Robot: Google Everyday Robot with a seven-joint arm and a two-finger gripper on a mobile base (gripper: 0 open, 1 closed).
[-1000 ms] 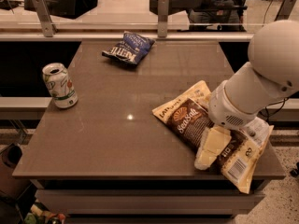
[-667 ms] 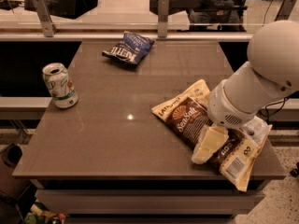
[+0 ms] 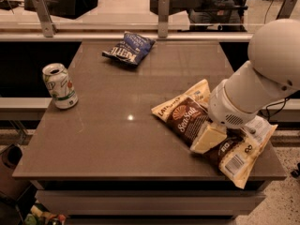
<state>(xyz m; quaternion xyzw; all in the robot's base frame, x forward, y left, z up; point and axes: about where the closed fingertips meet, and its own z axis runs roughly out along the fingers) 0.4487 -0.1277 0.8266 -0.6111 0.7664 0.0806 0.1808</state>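
My gripper (image 3: 207, 138) reaches down from the white arm (image 3: 262, 78) at the right and rests on a chip bag near the table's front right. This bag (image 3: 185, 116) is brown, lettered in white. Its yellow end (image 3: 241, 154) lies partly over the table's edge. The arm's wrist hides part of the bag's middle.
A green and white can (image 3: 59, 86) stands upright at the table's left edge. A blue chip bag (image 3: 129, 48) lies at the back centre. The brown table (image 3: 117, 125) ends in a rail with metal posts (image 3: 163, 11) behind, and counters beyond.
The gripper has stayed nearly still over the bag. The can and blue bag stay where they were; the bag under the gripper has shifted a little.
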